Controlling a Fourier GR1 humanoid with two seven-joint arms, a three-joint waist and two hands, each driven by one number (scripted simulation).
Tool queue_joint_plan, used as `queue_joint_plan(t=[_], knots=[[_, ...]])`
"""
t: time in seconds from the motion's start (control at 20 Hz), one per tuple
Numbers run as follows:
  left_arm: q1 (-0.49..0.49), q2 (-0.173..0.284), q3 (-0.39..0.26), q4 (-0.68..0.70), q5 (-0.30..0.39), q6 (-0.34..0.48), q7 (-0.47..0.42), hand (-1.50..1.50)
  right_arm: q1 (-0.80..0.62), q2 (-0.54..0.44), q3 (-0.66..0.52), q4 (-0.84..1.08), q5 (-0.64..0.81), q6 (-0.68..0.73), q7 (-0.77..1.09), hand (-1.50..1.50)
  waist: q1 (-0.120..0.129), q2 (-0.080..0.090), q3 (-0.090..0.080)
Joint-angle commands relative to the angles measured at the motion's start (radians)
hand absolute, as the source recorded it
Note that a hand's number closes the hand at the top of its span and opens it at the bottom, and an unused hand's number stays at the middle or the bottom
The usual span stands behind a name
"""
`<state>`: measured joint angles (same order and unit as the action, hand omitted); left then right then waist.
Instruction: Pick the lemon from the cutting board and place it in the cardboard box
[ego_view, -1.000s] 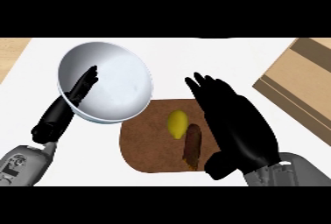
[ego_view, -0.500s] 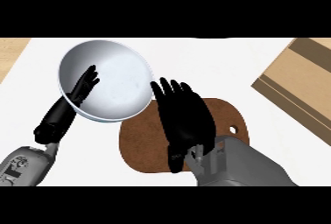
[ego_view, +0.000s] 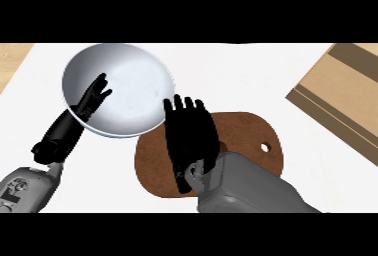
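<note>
The right hand (ego_view: 190, 134) lies flat over the left part of the brown cutting board (ego_view: 251, 135), fingers straight and slightly spread, pointing up toward the bowl; its grey forearm covers the board's lower middle. The lemon is hidden, and whether it sits under that palm cannot be told. The white bowl (ego_view: 136, 85) stands just up-left of the board, its rim overlapping the board's edge. The left hand (ego_view: 92, 97) rests against the bowl's left side, fingers straight and relaxed. The cardboard box (ego_view: 343, 95) waits at the right edge, apart from the board.
</note>
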<state>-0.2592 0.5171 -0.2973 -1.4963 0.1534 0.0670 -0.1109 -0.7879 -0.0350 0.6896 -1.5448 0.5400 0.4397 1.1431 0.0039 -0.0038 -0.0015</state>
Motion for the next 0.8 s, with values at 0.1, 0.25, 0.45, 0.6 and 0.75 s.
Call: queue_joint_plan(t=[0.1, 0.25, 0.45, 0.6, 0.75], knots=[[0.024, 0.010, 0.033, -0.006, 0.006, -0.037, -0.015, 0.00, -0.017, 0.034, -0.004, 0.087, 0.074, 0.036, 0.143, -1.50, 0.004, 0.002, 0.001], [-0.020, -0.031, 0.019, 0.018, -0.034, -0.002, 0.030, 0.00, -0.007, 0.034, 0.033, 0.062, 0.060, 0.037, 0.175, -1.50, -0.004, 0.001, 0.001], [-0.036, -0.006, 0.063, 0.033, 0.004, -0.067, 0.018, 0.00, 0.029, 0.034, 0.009, 0.142, 0.113, 0.032, 0.107, -1.50, -0.006, 0.003, 0.001], [0.062, -0.017, 0.048, -0.014, -0.035, -0.046, -0.054, 0.00, 0.029, 0.034, -0.004, 0.148, 0.127, 0.048, 0.112, -1.50, 0.002, 0.001, 0.001], [0.039, -0.027, 0.053, -0.051, -0.024, -0.059, 0.014, 0.00, -0.027, 0.034, -0.010, 0.187, 0.112, 0.025, 0.114, -1.50, 0.012, 0.001, 0.001]])
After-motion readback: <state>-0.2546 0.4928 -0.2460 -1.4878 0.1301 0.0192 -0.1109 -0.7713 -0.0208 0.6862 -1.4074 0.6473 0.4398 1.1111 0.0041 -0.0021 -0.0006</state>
